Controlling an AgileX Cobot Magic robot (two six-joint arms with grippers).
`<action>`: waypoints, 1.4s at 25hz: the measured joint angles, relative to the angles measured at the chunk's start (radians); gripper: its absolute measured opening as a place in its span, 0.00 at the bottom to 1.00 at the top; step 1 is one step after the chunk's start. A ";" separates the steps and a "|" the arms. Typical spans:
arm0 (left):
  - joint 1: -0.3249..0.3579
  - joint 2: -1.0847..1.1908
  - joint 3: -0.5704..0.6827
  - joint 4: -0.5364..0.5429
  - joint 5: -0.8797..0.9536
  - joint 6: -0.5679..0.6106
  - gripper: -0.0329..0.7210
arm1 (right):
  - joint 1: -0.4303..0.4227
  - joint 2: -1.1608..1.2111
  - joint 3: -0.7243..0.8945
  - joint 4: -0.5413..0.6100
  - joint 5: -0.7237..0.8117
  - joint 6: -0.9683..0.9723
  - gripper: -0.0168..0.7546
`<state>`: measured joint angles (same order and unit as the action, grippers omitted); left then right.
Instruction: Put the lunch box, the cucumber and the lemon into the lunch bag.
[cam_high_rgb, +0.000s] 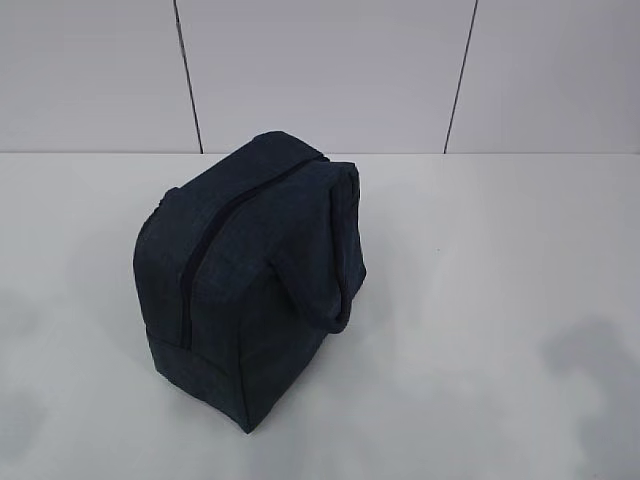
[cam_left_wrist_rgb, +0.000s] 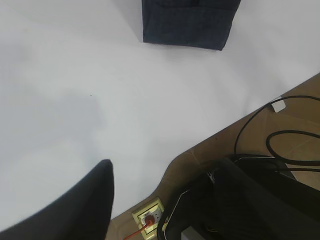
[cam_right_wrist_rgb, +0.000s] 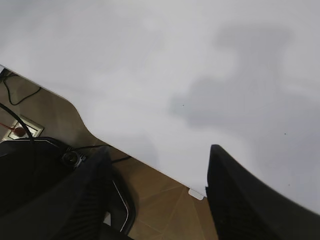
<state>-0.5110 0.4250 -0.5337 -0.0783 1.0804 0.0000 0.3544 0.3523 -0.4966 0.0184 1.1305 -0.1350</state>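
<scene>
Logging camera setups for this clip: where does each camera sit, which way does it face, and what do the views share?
Exterior view: in front of the table, slanting down at the lunch bag on the white table, tiled wall behind; no robot parts visible.
Left wrist view: above the table's near edge, looking down; two dark fingers show, bag end at top, floor and cables below.
Right wrist view: above the table's edge, looking down; right gripper fingers spread, floor beneath.
Shared: exterior and left wrist views both show the lunch bag; all three show the table.

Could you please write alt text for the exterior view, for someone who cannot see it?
A dark navy lunch bag stands alone on a white table, its zipper closed and a strap handle hanging at its right. No arms show.
</scene>
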 joint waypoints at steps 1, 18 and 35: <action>0.000 -0.002 0.000 -0.001 0.000 0.000 0.63 | 0.000 0.000 0.000 0.000 0.000 0.000 0.64; 0.489 -0.327 0.000 -0.028 0.004 0.000 0.61 | -0.304 -0.300 0.000 0.001 0.007 0.000 0.64; 0.497 -0.417 0.000 -0.034 0.009 0.000 0.54 | -0.308 -0.368 0.000 0.001 0.010 0.000 0.64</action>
<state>-0.0138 0.0081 -0.5337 -0.1124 1.0894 0.0000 0.0467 -0.0154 -0.4966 0.0191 1.1401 -0.1350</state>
